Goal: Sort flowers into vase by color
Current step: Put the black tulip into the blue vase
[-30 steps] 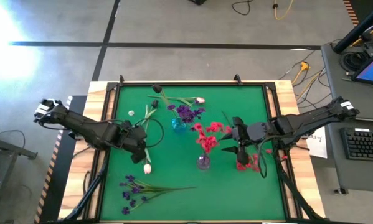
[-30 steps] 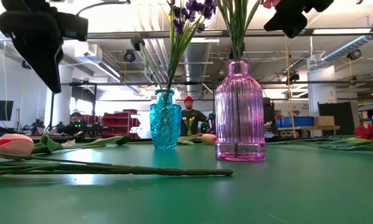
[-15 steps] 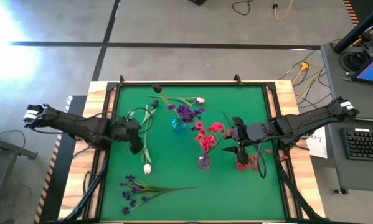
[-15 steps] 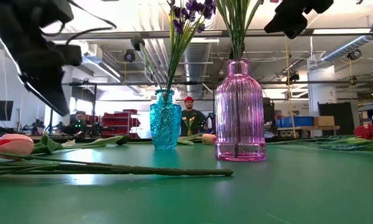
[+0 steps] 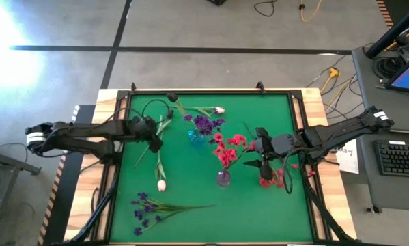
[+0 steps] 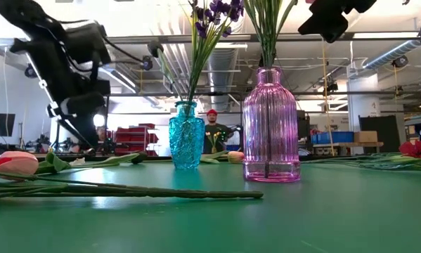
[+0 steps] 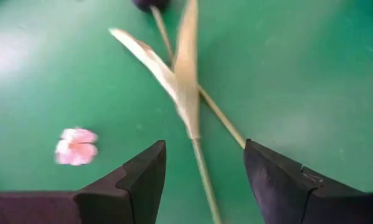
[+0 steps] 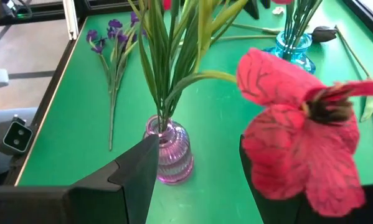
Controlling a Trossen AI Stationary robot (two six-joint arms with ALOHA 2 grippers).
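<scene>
**Reaching for a tulip, red stems half sorted**

Hovering over the far-left part of the green felt table (image 5: 190, 219), the left gripper (image 5: 151, 139) has its two dark fingers spread apart with nothing between them; in its wrist view a thin green tulip stem with pale leaves (image 7: 189, 106) lies on the felt right below the gap. That stem's dark bud (image 5: 161, 184) points toward the far edge. The step in hand looks like picking up this tulip, so the next move calls for lowering straight onto the stem and closing.

Purple blossoms already stand in the small blue glass vase (image 5: 196, 137), red ones in the ribbed pink glass vase (image 5: 222, 178). The right gripper (image 5: 263, 156) waits beside the pink vase, fingers apart, a red bloom (image 8: 295, 130) close by but not clamped. More purple stems (image 5: 156, 206) lie near left, loose red flowers (image 5: 276, 179) at right.
</scene>
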